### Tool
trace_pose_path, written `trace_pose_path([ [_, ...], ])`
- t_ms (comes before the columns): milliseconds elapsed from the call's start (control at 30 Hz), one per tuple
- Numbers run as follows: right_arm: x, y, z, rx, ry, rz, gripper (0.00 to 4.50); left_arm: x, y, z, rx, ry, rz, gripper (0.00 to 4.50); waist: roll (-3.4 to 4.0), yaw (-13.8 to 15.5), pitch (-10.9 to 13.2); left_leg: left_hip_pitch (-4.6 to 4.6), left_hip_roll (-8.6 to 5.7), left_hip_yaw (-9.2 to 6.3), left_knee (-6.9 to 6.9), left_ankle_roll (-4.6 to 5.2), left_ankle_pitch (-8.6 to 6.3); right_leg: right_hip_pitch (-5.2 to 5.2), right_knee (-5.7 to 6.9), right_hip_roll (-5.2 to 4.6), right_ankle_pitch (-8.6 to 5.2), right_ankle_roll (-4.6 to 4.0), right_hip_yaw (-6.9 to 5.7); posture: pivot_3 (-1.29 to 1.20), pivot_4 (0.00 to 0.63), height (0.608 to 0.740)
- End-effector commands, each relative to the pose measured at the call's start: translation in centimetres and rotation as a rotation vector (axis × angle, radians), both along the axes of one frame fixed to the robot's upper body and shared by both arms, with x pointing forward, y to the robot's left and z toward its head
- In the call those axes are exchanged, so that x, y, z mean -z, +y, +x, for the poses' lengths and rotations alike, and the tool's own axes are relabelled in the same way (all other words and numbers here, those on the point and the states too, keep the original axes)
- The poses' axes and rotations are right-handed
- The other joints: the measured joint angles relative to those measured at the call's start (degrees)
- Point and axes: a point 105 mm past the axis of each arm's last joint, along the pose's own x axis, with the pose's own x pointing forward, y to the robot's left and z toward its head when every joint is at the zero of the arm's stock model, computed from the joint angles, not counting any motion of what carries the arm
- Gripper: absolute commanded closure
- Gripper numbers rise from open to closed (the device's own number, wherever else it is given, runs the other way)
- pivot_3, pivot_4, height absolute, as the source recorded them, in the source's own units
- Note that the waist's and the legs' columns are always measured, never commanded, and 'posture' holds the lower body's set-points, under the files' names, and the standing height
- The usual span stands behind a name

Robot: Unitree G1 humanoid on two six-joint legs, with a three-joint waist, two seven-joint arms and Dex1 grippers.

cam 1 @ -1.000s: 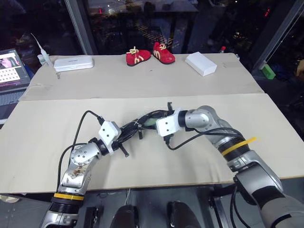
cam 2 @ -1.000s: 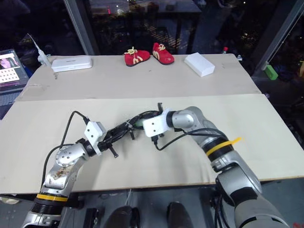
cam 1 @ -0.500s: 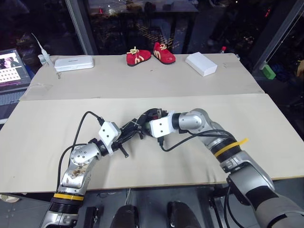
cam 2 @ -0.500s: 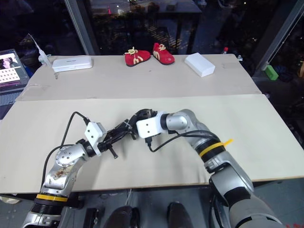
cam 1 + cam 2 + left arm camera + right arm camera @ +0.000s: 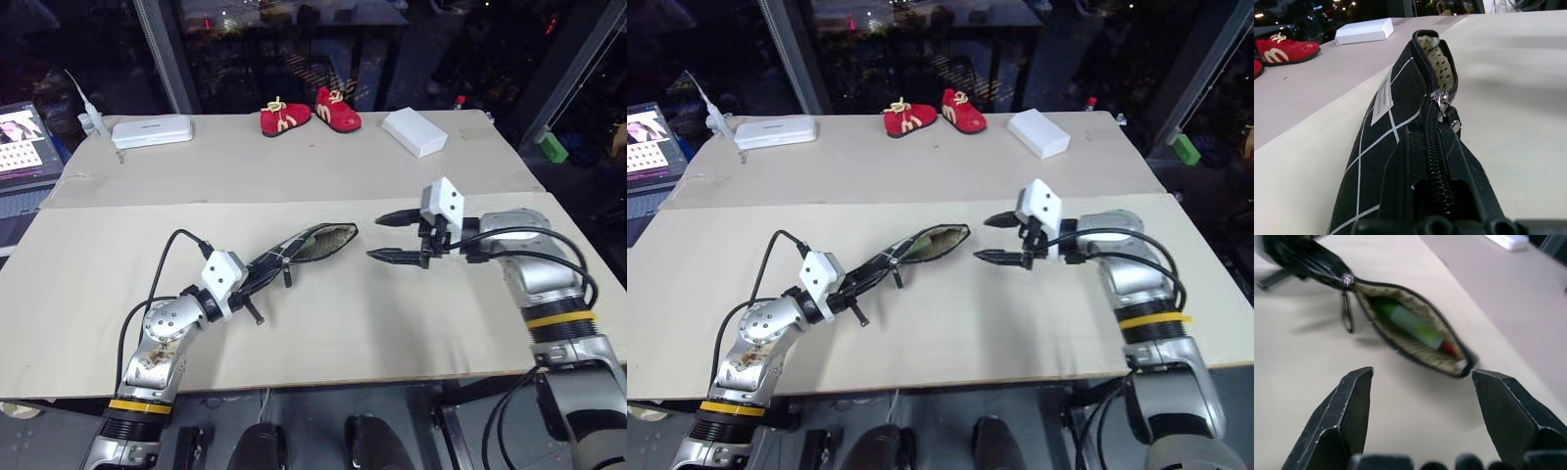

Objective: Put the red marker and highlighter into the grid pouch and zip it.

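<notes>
**A:** What do you see from the head, left eye view?

**B:** In the middle of the frame my left gripper [image 5: 257, 286] is closed on the near end of the grid pouch [image 5: 312, 247]. I hold it a little above the table [image 5: 88, 284]. Its mouth, toward the center, is open. At the right of center my right gripper [image 5: 392, 238] is empty, with its two fingers spread wide, near the pouch mouth but apart from it. At the top of the frame I see the red shoes [image 5: 310, 110] and two white boxes [image 5: 413, 130].

**A:** And the left wrist view?

**B:** The pouch runs up the center of the frame, clamped between my fingers at the bottom. The zipper pull [image 5: 1440, 99] sits near the middle, so the far part stays unzipped and the dotted lining shows.

**A:** The right wrist view?

**B:** My two fingers stand wide apart at the bottom, holding nothing. Above them, in the middle, the pouch mouth is open. Inside lie the highlighter [image 5: 1411, 323] and the red tip of the red marker [image 5: 1450, 349].

**A:** So how far is the task?

**B:** I judge that both pens are already inside. Only the zipping is left, and I must take the pull cord [image 5: 1346, 313] with my right gripper.
</notes>
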Motion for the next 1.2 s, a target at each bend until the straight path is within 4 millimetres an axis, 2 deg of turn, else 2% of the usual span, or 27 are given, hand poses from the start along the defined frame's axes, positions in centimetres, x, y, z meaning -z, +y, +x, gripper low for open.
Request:
trace_pose_path([
  [33,2.5,2.7,-1.1,0.018,0.124,0.058,0.94,-1.2,-0.2,0.0,0.005,-0.044,-0.017,4.5,0.0,-0.4,0.0,0.0,-0.01,0.0,0.0,0.0,0.0,-0.02,0.01,0.0,0.0,0.0,0.01,0.0,0.15,0.74],
  [167,4.8,6.0,-1.0,0.073,0.177,0.07,0.94,-1.4,-0.3,0.0,0.007,-0.046,-0.019,4.5,0.02,-1.0,0.0,0.04,-0.02,0.09,0.01,-0.02,0.02,-0.1,0.13,0.05,0.0,0.0,0.23,0.0,0.15,0.74],
  [233,5.7,7.8,-0.1,0.132,0.193,0.067,0.94,-1.4,-0.4,0.1,0.011,-0.046,-0.019,4.5,0.01,-0.8,0.0,0.06,-0.03,0.08,0.02,-0.02,0.03,-0.08,0.13,0.07,0.0,0.01,0.21,0.0,0.15,0.74],
  [333,5.5,10.3,0.9,0.169,0.207,0.102,0.94,-1.5,-0.5,0.1,0.016,-0.046,-0.018,4.5,0.01,-0.6,0.0,0.01,-0.04,0.09,0.02,-0.02,0.03,-0.13,0.13,0.1,0.0,0.01,0.19,0.0,0.15,0.74],
  [467,4.2,13.5,0.6,0.114,0.227,0.16,0.94,-1.6,-0.6,0.2,0.021,-0.048,-0.019,4.5,0.02,-0.1,0.0,-0.2,-0.06,0.15,0.02,-0.03,0.03,-0.26,0.11,0.11,0.0,0.01,0.09,0.0,0.15,0.74],
  [667,4.3,15.2,0.2,0.079,0.221,0.142,0.94,-1.6,-0.7,0.3,0.023,-0.049,-0.019,4.5,0.02,0.0,0.0,-0.26,-0.09,0.17,0.02,-0.03,0.03,-0.28,0.07,0.04,0.01,0.01,0.04,0.0,0.15,0.74],
  [733,4.2,15.2,0.7,0.102,0.219,0.148,0.94,-1.5,-0.7,0.3,0.023,-0.048,-0.019,4.5,0.02,-0.1,0.0,-0.25,-0.09,0.17,0.02,-0.03,0.03,-0.28,0.09,0.04,0.01,0.01,0.05,0.0,0.15,0.74],
  [867,3.8,14.8,1.7,0.146,0.186,0.158,1.97,-1.4,-0.7,0.2,0.024,-0.045,-0.019,4.5,0.02,-0.2,0.0,-0.23,-0.08,0.17,0.02,-0.03,0.03,-0.29,0.13,0.11,0.01,0.01,0.04,0.0,0.15,0.74],
  [1000,3.6,14.6,2.4,0.176,0.18,0.172,3.35,-1.4,-0.8,0.1,0.026,-0.044,-0.02,4.5,0.02,-0.2,0.0,-0.24,-0.07,0.17,0.02,-0.03,0.03,-0.29,0.11,0.14,0.01,0.01,0.04,0.0,0.15,0.74],
  [1100,3.3,15.0,2.3,0.159,0.184,0.186,4.41,-1.3,-0.9,0.1,0.028,-0.044,-0.02,4.5,0.02,-0.3,0.0,-0.24,-0.07,0.17,0.02,-0.03,0.03,-0.29,0.11,0.14,0.01,0.01,0.04,0.0,0.15,0.74],
  [1200,3.3,14.9,2.1,0.152,0.186,0.186,4.41,-1.3,-0.9,0.0,0.029,-0.043,-0.02,4.5,0.02,-0.3,0.0,-0.24,-0.06,0.17,0.02,-0.03,0.03,-0.29,0.12,0.15,0.01,0.01,0.04,0.0,0.15,0.74],
])
